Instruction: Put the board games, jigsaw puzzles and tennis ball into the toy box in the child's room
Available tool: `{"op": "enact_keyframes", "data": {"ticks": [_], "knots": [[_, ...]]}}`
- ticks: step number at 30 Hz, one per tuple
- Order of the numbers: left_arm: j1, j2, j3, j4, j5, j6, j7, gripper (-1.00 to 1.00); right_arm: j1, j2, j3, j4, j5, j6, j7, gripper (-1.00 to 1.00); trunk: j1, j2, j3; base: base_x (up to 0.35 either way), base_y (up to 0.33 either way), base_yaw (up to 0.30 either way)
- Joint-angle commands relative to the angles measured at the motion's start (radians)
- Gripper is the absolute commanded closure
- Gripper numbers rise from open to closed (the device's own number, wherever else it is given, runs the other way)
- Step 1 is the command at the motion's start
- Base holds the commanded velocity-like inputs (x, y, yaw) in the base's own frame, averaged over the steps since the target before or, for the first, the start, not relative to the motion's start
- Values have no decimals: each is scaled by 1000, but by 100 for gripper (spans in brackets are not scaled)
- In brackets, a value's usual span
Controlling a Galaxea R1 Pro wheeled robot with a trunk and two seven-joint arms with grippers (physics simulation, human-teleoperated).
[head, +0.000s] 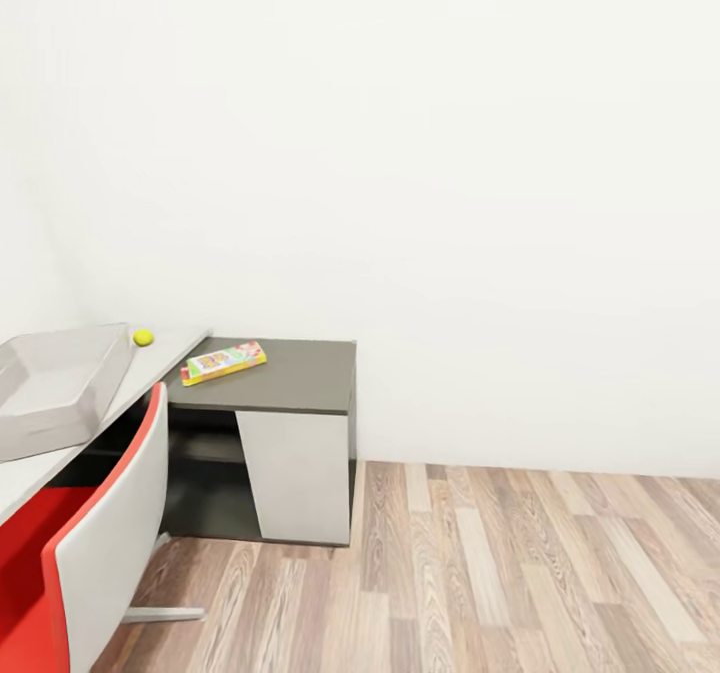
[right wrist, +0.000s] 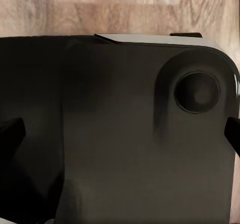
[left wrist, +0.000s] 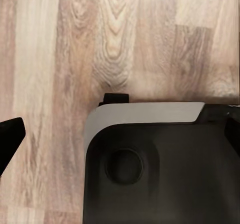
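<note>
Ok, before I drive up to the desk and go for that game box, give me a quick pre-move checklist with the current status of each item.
1. Board game located: ok, flat on the dark-topped cabinet, near its corner by the table.
2. Toy box located: ok, on the table, nothing visible inside; its left part is cut off.
3. Tennis ball located: ok, on the table just beyond the toy box.
4. Approach path: not ok, red-and-white chair stands before the table; wood floor toward the cabinet looks open.
5. Grippers empty: ok; wrist views look down at the robot's base and floor.
</note>
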Motion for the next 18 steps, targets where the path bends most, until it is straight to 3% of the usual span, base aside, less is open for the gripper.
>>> {"op": "enact_keyframes", "data": {"ticks": [1,13,18], "knots": [[0,0,5,0,-1,-3,-1,-100,0,0,-1,0,-2,-2,3,-100,0,0,-1,2,0,-259],[0,-1,15,0,1,-4,-1,-100,0,-1,-1,0,-2,-2,3,-100,0,0,-1,0,0,-260],[0,-1,16,0,1,-1,-1,-100,0,-2,0,0,-2,-3,3,-100,-19,35,15,0,0,-260]]}}
